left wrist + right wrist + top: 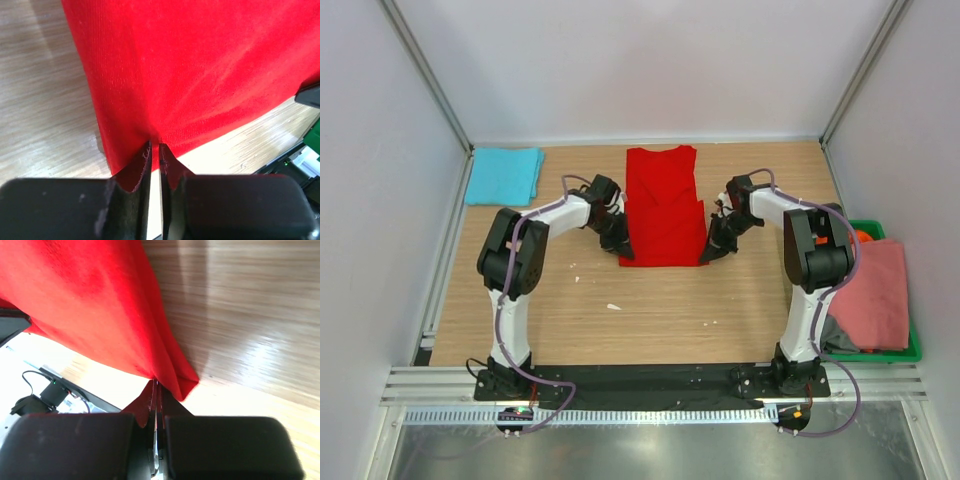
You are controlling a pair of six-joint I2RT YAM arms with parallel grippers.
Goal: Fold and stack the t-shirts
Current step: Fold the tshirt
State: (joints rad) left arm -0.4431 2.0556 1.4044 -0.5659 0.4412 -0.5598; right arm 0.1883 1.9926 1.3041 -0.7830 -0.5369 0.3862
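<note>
Overhead, a wood-grain table (pixel 650 310) sits between pale walls (pixel 640 70). The red t-shirt (pixel 662 205) lies flat at the far middle, and a folded turquoise t-shirt (pixel 503 175) is in the far left corner. A pink t-shirt (pixel 875 290) drapes over a green crate (pixel 890 352) beside the table's right edge. The left hand (pixel 617 240) and right hand (pixel 712 245) sit at the red shirt's near corners.

From the left wrist, the fingers pinch the red hem with only a slit between them.

From the right wrist, the fingers are clenched on the red corner, lifted off the wood.
</note>
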